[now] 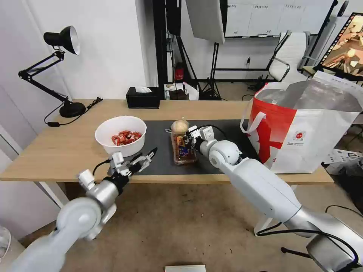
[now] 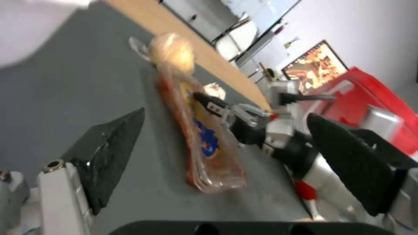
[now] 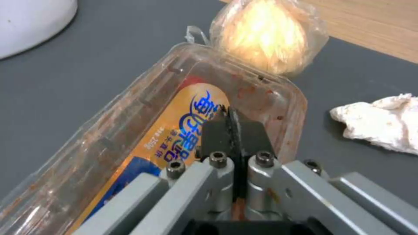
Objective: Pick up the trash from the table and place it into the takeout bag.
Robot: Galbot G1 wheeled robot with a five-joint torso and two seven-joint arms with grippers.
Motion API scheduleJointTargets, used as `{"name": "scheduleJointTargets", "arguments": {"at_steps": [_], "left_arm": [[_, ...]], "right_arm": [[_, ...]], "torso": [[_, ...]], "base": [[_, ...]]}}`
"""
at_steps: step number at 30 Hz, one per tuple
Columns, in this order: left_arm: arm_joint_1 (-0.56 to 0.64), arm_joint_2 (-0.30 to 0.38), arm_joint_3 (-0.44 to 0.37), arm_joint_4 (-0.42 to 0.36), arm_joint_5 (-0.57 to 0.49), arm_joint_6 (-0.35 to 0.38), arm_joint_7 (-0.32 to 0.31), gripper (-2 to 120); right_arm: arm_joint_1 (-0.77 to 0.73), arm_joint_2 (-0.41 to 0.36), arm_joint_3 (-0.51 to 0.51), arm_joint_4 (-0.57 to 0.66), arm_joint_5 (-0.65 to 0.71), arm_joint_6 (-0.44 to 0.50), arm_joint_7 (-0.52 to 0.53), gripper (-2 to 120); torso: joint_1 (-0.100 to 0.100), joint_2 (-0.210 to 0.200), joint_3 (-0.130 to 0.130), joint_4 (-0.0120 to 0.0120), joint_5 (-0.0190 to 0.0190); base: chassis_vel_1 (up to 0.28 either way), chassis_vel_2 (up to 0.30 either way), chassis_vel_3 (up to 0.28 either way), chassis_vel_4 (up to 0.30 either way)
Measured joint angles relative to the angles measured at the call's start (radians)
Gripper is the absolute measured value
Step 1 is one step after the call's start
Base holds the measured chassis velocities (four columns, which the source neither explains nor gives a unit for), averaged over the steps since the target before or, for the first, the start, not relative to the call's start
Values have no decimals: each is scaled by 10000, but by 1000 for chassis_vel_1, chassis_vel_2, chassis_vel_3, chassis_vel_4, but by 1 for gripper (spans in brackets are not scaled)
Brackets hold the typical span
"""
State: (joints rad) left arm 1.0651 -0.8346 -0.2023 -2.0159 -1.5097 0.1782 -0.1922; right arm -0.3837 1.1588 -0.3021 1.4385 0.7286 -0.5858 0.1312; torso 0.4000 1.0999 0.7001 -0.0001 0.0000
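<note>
Closest to the head camera, at about 7 o'clock, the left gripper [image 1: 145, 158] hovers at the near edge of the table [image 1: 56, 151] with its fingers spread apart and nothing between them, just in front of the white bowl of red shells [image 1: 121, 135].

At the centre, the right gripper [image 1: 190, 139] is pressed closed on the edge of the clear clamshell tray [image 1: 183, 149], which lies on the dark grey mat [image 1: 159, 139]. The tray is thin, transparent, smeared with reddish scraps, and carries a yellow and blue label. I judge that the step in hand is gripping the tray; the next move calls for the left gripper to come in to the tray's left side while the right gripper stays in place on the tray.

The tan lump in clear wrap [image 1: 180, 125] touches the tray's far end. A crumpled white tissue [image 3: 383, 122] lies nearby on the mat.
</note>
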Motion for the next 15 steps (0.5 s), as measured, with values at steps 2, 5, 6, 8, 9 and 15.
{"name": "scheduleJointTargets", "arguments": {"at_steps": [2,5,6,8,9,15], "left_arm": [[-654,-265,354,417,-679,355,-461,100],[-1171,-567,657,867,-1038,628,-666,100],[-1375,-715,789,1123,-1150,725,-697,100],[-1601,-901,943,1455,-1255,866,-704,100],[-1760,-1040,1057,1698,-1306,966,-703,100],[-2366,-1643,1465,2381,-1342,1082,-688,100]], "right_arm": [[-9,13,2,17,34,-8,25,0],[-17,35,7,20,106,-31,96,0],[-18,48,12,20,186,-50,144,0],[-17,58,16,21,325,-92,218,0],[-8,61,17,23,409,-121,245,0],[140,64,-64,33,620,-209,302,0]], "torso": [[0,0,0,0,0],[0,0,0,0,1],[0,0,0,-1,1],[0,0,0,0,1],[1,0,0,1,1],[0,0,0,1,1]], "base": [[0,0,0,0],[0,0,0,0],[0,0,0,0],[0,0,0,0],[0,0,0,0],[0,0,0,0]]}}
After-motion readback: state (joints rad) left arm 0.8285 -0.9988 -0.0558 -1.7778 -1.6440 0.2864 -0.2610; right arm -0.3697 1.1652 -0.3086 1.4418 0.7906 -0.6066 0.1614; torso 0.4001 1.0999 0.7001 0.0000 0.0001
